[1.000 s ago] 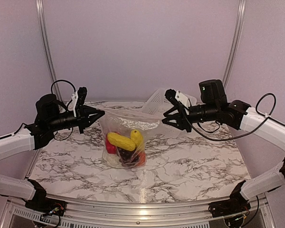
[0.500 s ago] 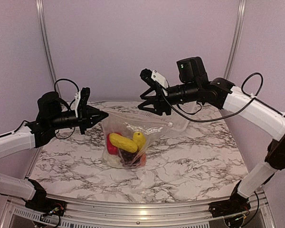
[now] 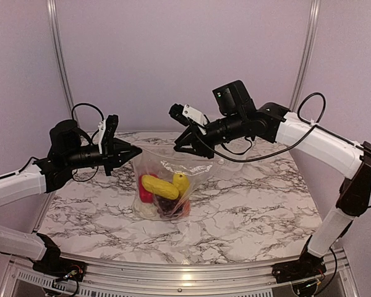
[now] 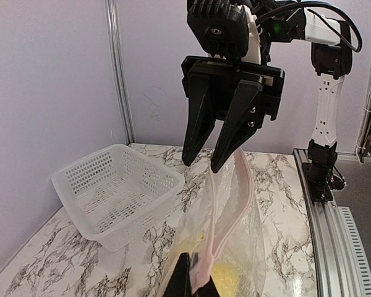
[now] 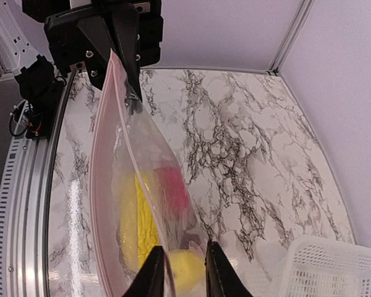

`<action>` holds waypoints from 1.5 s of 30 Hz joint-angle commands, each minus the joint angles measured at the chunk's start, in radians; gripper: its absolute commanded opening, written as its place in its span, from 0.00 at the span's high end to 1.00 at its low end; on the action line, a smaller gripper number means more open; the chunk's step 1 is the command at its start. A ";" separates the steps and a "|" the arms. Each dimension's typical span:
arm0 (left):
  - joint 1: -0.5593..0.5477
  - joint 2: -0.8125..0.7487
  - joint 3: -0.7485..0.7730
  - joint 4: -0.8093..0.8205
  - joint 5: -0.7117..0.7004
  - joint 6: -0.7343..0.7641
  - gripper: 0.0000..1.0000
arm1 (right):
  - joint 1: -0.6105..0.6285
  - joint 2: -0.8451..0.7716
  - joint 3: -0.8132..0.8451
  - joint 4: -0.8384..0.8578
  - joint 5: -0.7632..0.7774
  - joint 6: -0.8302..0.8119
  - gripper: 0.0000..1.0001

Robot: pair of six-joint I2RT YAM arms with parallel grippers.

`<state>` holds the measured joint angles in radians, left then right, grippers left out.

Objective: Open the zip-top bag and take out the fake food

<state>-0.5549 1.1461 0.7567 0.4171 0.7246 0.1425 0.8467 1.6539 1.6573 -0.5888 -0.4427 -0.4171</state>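
- The bag (image 3: 167, 170) hangs mid-table between the two arms. Its bottom appears to rest on the marble table (image 3: 253, 210).
- Its mouth looks parted, the pink zip strip spread into a loop, so the opening step seems done or nearly so.
- The left claw (image 3: 133, 149) is clamped tight on one top corner of the bag and holds it up.
- The right claw (image 4: 204, 162) stands part-way open midway along the back edge of the rim. Its fingers sit either side of the film with a gap showing, and no firm grip can be seen.
- The food (image 3: 159, 185) lies heaped at the bottom of the bag: two yellow pieces on top, with red, dark purple, orange and white beneath.
- No piece is out yet, so the whole removal is left to do.
- A white basket (image 4: 147, 213) stands on the table near the bag, and the left wrist view shows nothing in it.
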 commanded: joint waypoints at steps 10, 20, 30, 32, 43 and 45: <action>-0.002 0.105 0.127 0.038 -0.342 -0.227 0.83 | 0.024 0.032 0.018 0.174 -0.057 0.211 1.00; 0.004 0.072 0.122 -0.016 -0.641 -0.580 0.33 | -0.093 0.029 -0.069 0.481 -0.038 0.599 1.00; -0.055 0.011 0.045 -0.073 -0.552 -0.819 0.35 | -0.094 0.042 -0.108 0.521 -0.001 0.645 1.00; -0.099 0.006 0.042 -0.071 -0.557 -0.842 0.36 | -0.095 0.041 -0.111 0.523 0.003 0.647 1.00; -0.294 0.042 0.051 -0.105 -0.700 -0.900 0.43 | -0.095 0.043 -0.113 0.524 0.010 0.640 1.00; -0.311 0.064 0.057 -0.112 -0.714 -0.922 0.46 | -0.094 0.041 -0.114 0.524 0.012 0.638 1.00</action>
<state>-0.8368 1.1763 0.8085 0.3473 0.0689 -0.7341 0.7479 1.7000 1.5341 -0.1204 -0.4427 0.2165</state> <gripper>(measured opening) 0.565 0.004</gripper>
